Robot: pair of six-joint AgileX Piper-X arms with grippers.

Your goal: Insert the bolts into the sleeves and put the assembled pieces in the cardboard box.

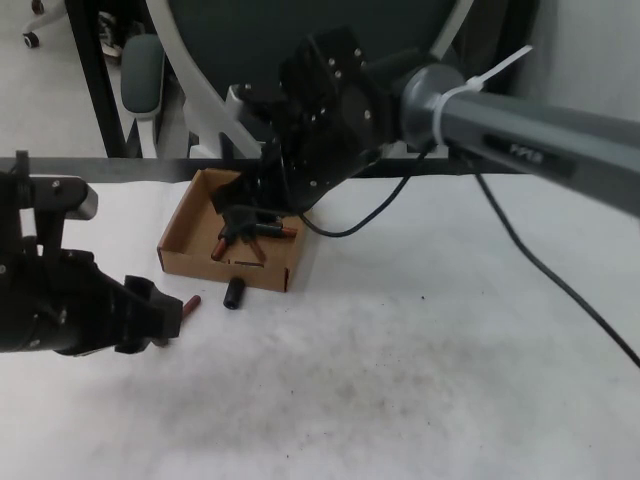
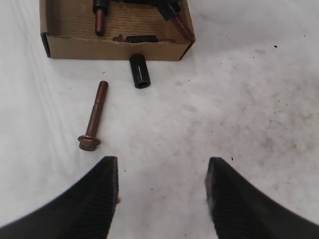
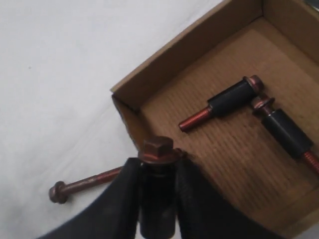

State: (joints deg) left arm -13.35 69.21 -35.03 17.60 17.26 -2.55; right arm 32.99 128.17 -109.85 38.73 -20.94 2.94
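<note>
Right fingers (image 3: 123, 199) clench an assembled piece (image 3: 157, 191) over the cardboard box (image 3: 199, 44), where three finished pieces (image 3: 227, 102) already lie. Left fingers (image 2: 94, 199) hang released above the worktop (image 2: 234, 99); one loose bolt (image 2: 94, 117) and one empty sleeve (image 2: 139, 71) await joining beside the box.

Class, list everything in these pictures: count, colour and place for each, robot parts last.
cardboard box: one, brown, on the bench
assembled pieces: at least three, copper bolts in black sleeves, lying in the box
held piece: one, copper and black, gripped over the box's corner
loose bolt: one, copper, on the bench outside the box
loose sleeve: one, black, beside the box's wall
bench: one, white
left claw: one, black, open, near the loose bolt
right claw: one, black, shut on the held piece
</note>
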